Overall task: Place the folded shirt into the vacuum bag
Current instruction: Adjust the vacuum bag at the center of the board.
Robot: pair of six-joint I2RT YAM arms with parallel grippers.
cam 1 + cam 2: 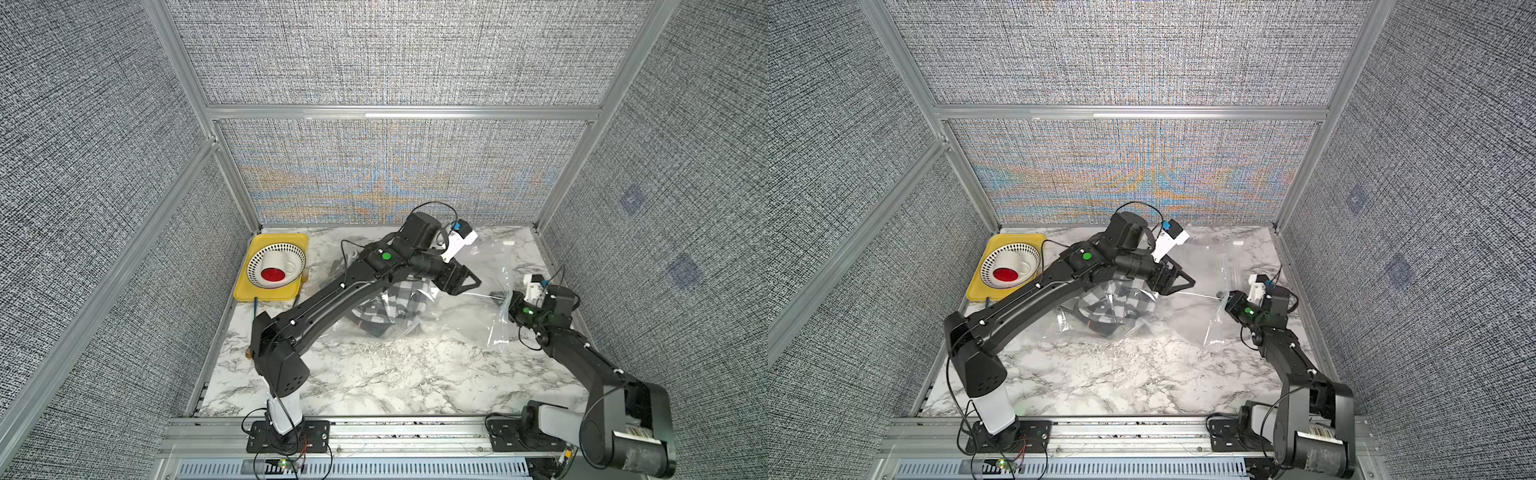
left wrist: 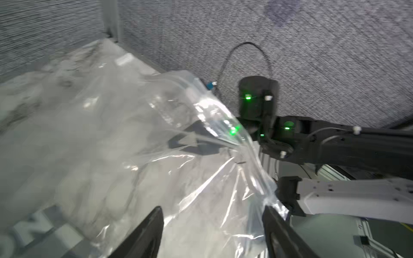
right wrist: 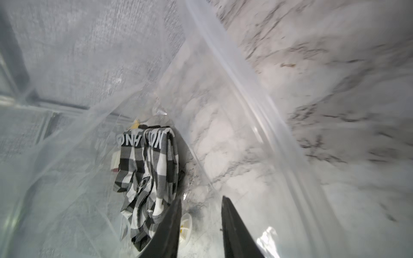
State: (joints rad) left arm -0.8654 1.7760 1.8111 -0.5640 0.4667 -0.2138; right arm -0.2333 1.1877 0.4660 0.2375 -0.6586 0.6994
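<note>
In both top views, the checked folded shirt (image 1: 400,302) (image 1: 1115,305) is seen at mid-frame inside the vacuum bag (image 1: 467,318), whose raised rim is entered right of centre by the part-open right gripper (image 1: 500,298), while the left gripper (image 1: 467,287) is shown spread open, grasping nothing.

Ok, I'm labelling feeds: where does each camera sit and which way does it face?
Top views: high at the front, looking down on the marble table; left arm, right arm show.
Left wrist: on left arm, facing the vacuum bag and right arm; left gripper fingers show.
Right wrist: on right arm, looking through the bag at the checked shirt; right gripper fingers show.
Shared: every view shows the bag.
</note>
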